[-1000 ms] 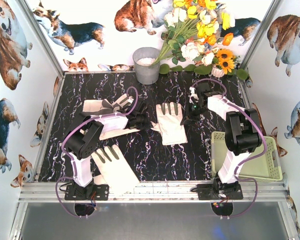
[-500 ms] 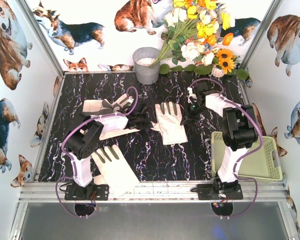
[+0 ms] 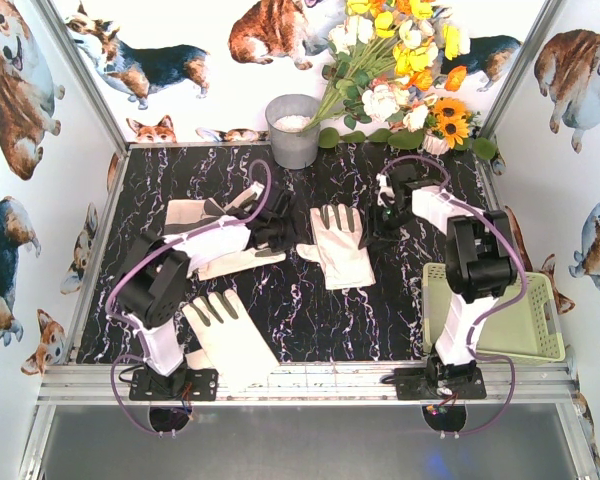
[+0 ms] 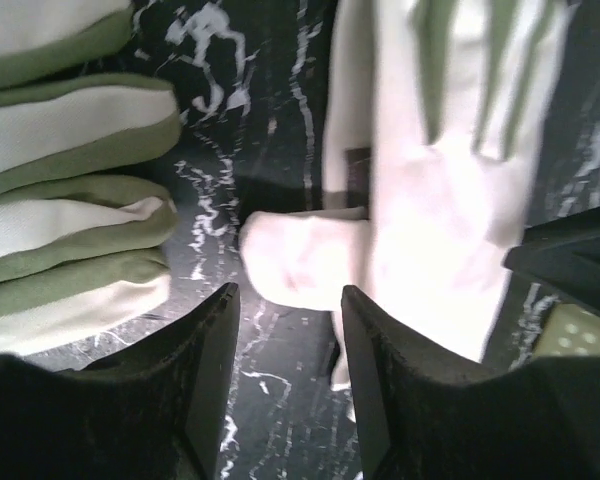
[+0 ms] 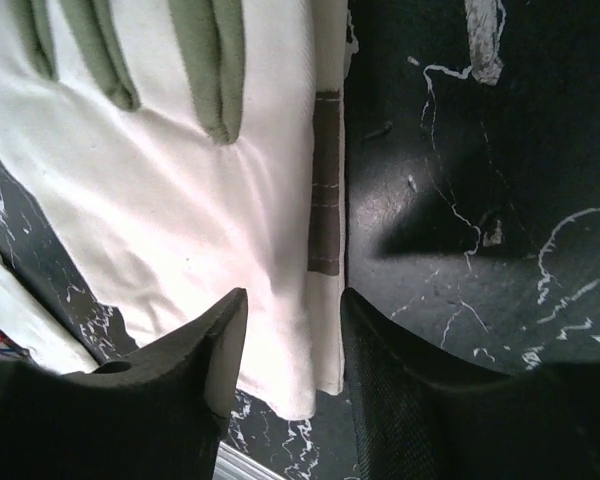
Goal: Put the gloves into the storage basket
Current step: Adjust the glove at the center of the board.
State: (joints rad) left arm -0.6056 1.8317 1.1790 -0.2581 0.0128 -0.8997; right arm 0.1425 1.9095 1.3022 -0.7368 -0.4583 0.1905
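Cream middle glove (image 3: 342,245): left gripper (image 4: 288,298) spread at thumb, right gripper (image 5: 292,300) spread over opposite edge; both empty.

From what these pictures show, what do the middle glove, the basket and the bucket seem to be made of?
Middle glove: soft fabric, matte cream with olive fingers; it lies limp and flat.
Basket: probably plastic, smooth pale yellow-green, with moulded slotted walls.
Bucket: likely metal, with a dull grey sheen, but this is not certain.
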